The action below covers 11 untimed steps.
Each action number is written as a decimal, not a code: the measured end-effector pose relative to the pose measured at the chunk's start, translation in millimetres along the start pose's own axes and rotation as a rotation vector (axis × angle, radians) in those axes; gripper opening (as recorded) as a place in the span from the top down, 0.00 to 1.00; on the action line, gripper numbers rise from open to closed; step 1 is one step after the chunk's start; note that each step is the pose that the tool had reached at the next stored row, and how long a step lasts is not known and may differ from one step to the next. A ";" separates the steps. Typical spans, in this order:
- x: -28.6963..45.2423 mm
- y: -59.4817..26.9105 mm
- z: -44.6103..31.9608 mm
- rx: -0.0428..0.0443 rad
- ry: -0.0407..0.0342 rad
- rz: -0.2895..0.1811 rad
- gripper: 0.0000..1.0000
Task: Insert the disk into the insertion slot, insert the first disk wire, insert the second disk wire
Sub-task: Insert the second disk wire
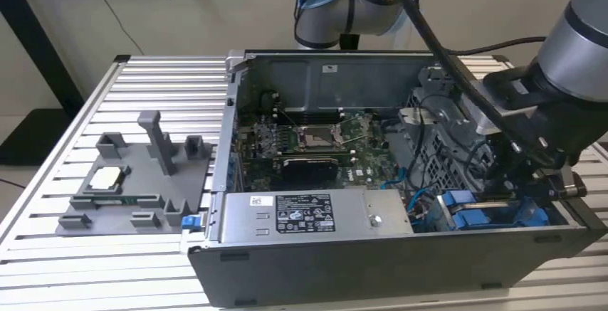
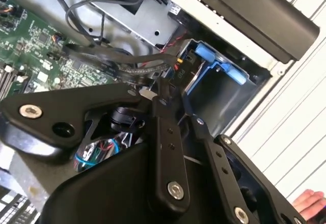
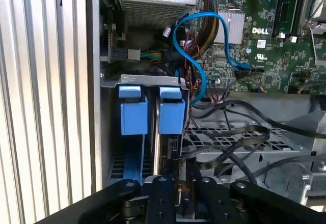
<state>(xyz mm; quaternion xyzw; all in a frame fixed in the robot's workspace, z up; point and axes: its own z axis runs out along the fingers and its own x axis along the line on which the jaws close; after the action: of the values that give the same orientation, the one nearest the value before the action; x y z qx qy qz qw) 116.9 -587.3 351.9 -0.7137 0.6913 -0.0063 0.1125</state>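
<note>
The disk sits down in the insertion slot (image 3: 109,132) at the case's corner, and the blue tabs of its carrier (image 3: 171,113) stick out beside a second blue carrier (image 3: 133,114). In the exterior view the blue carriers (image 1: 472,217) lie at the case's lower right, right under my gripper (image 1: 517,191). My gripper (image 2: 165,94) reaches into the bay with its fingers drawn together on the end of a flat black disk wire (image 3: 224,150). That wire loops back over the grey drive cage. The connector itself is mostly hidden behind the fingers (image 3: 164,193).
The green motherboard (image 1: 323,140) fills the middle of the case and the silver power supply (image 1: 314,215) lies along its front. A blue cable (image 3: 191,46) and red and black wires hang near the bay. A grey parts fixture (image 1: 133,183) stands on the slatted table (image 1: 95,268). A hand (image 2: 308,201) shows beside the case.
</note>
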 end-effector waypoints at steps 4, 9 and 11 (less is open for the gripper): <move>-1.8 -2.0 -11.7 -0.0010 0.0002 0.000 0.76; -1.9 -2.2 -12.3 -0.0010 0.0000 0.000 0.76; -2.0 -2.3 -12.8 -0.0010 0.0001 0.000 0.76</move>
<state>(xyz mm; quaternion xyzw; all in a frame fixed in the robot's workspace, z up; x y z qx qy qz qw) 117.0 -587.3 365.1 -0.7137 0.6914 -0.0060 0.1121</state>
